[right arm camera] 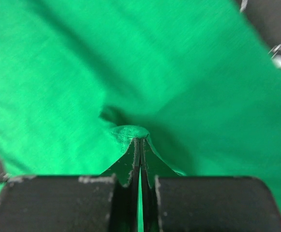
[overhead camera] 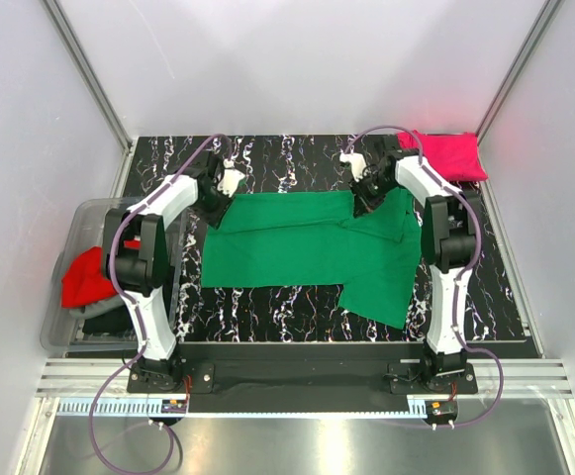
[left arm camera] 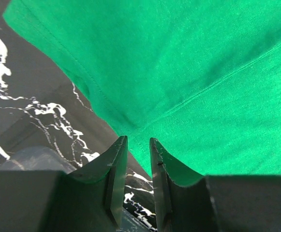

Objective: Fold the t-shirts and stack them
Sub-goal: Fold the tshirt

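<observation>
Over at 9 o'clock, off the table's (overhead camera: 287,153) edge, the clear bin (overhead camera: 89,212) holds the red t-shirt (overhead camera: 84,279), bunched up, with darker cloth under it that I can't make out. Moving in, the left tool (overhead camera: 230,184) sits low at the 10 o'clock corner of the green t-shirt (overhead camera: 297,242). Its fingers (left arm camera: 116,166) are parted by a narrow slit, tips right at the hem, and marbled table shows through the gap, so nothing is pinched there. The green t-shirt lies spread mid-table, mostly flat, with a flap running down toward 5 o'clock. At its 1 o'clock edge the right tool (overhead camera: 363,188) is down on the cloth, fingers (right arm camera: 130,166) clamped together with a small peak of green fabric caught between them. Far back at 1 o'clock, the magenta-pink t-shirt (overhead camera: 445,153) lies folded in the table's corner, close to the green one.
</observation>
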### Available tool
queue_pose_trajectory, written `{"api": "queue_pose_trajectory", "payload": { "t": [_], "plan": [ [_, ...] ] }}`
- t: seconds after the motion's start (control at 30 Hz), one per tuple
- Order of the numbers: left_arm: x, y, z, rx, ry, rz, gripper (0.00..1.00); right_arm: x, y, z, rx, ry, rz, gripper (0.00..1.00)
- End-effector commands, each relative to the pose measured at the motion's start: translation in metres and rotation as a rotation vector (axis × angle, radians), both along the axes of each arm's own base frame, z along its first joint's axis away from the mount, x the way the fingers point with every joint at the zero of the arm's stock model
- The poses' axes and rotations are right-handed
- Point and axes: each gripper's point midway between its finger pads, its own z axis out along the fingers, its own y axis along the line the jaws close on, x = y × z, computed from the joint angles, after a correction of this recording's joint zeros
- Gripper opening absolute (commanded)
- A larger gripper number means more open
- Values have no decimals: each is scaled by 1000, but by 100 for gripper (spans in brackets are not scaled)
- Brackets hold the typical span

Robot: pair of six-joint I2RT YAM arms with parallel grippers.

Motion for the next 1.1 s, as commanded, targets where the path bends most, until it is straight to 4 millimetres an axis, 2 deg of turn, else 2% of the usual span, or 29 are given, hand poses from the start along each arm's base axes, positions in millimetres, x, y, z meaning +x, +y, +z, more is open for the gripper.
{"api": "queue_pose_trajectory", "payload": {
  "t": [0.0, 0.23, 0.33, 0.37, 0.47, 0.57, 0.7, 0.8, 0.87, 0.9, 0.97, 1.0, 1.03, 1.07],
  "plan": [
    [12, 0, 30, -3, -116, -13, 29, -17, 10, 40, 41, -38, 14, 0],
    [11, 0, 31, -8, -135, -23, 30, -61, 31, 44, 30, -6, 67, 1],
    [11, 1, 33, 0, -148, -28, 30, -85, 39, 44, 27, 25, 78, 22],
    [12, 1, 34, 1, -155, -30, 30, -93, 45, 45, 25, 35, 83, 35],
    [16, 3, 39, 10, -174, -35, 30, -107, 41, 48, -19, 5, 87, 40],
    [18, 3, 40, 17, -179, -41, 30, -94, 27, 61, -86, -94, 62, 40],
    [21, 2, 35, 12, -168, -38, 30, -60, 9, 71, -89, -149, -11, 40],
    [23, 2, 28, 18, -149, -40, 30, -21, -12, 63, -96, -153, -96, 38],
    [25, 5, 17, 42, -125, -44, 30, -5, -32, 56, -104, -156, -152, 38],
    [31, 5, 19, 51, -132, -48, 30, 4, -41, 45, -115, -149, -178, 37],
    [37, 10, 8, 80, -117, -39, 30, 21, -63, 42, -122, -157, -232, 36],
    [47, 10, 13, 84, -137, -35, 30, 26, -69, 31, -129, -142, -245, 36],
    [51, 11, 3, 96, -116, -31, 29, 35, -74, 34, -127, -157, -257, 36],
    [56, 16, 2, 121, -119, -19, 29, 41, -84, 32, -132, -161, -279, 35]
  ]
}}
